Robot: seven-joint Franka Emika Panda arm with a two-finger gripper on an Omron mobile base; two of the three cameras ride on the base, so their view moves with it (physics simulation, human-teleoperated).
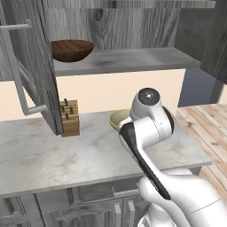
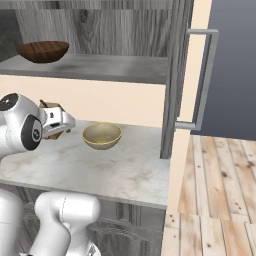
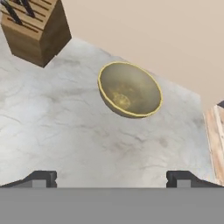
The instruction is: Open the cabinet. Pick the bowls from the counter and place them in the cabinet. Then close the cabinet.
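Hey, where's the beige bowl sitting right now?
The beige bowl sits upright on the counter, right of the knife block and below the open cabinet's shelf, ahead of the open gripper.

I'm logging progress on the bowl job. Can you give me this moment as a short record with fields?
cabinet: doors open
brown bowl: on the cabinet shelf, left side
beige bowl: upright on the counter, untouched
knife block: on the counter, left of the beige bowl
tool: open, empty, short of the beige bowl
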